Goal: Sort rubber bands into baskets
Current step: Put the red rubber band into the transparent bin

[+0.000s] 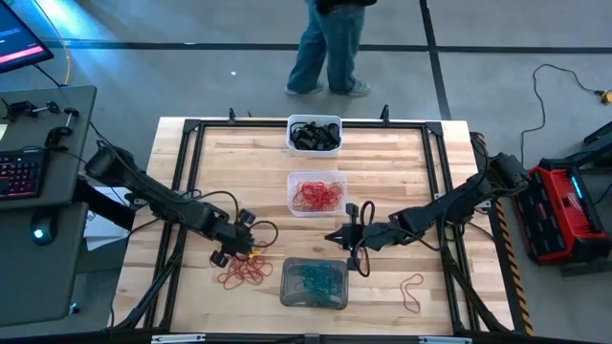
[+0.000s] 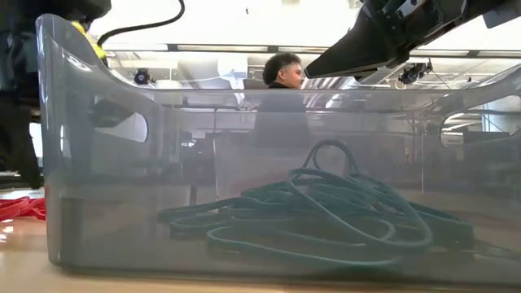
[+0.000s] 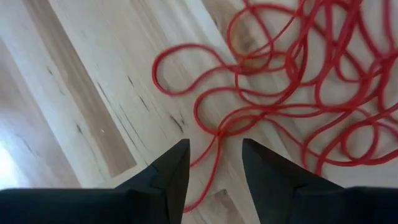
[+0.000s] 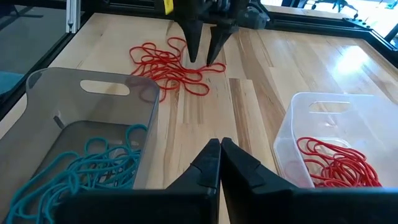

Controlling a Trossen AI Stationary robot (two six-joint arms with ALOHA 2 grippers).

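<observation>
Loose red rubber bands [image 1: 244, 272] lie in a tangle on the wooden table near its front left. My left gripper [image 3: 214, 163] points down over the pile's far edge, open, one red strand [image 3: 214, 148] running between its fingers; the right wrist view shows it [image 4: 205, 57] too. My right gripper [image 4: 219, 148] is shut and holds nothing, hovering between the clear basket [image 1: 317, 194] of red bands and the grey basket [image 1: 314, 284] of teal bands. The white basket [image 1: 314, 134] at the far edge holds black bands.
One more red band [image 1: 413, 291] lies alone near the front right. A black metal frame [image 1: 186, 172] runs around the table top. A person [image 1: 330, 48] stands beyond the far edge. Wood with red bands on it lies between the baskets and the frame's sides.
</observation>
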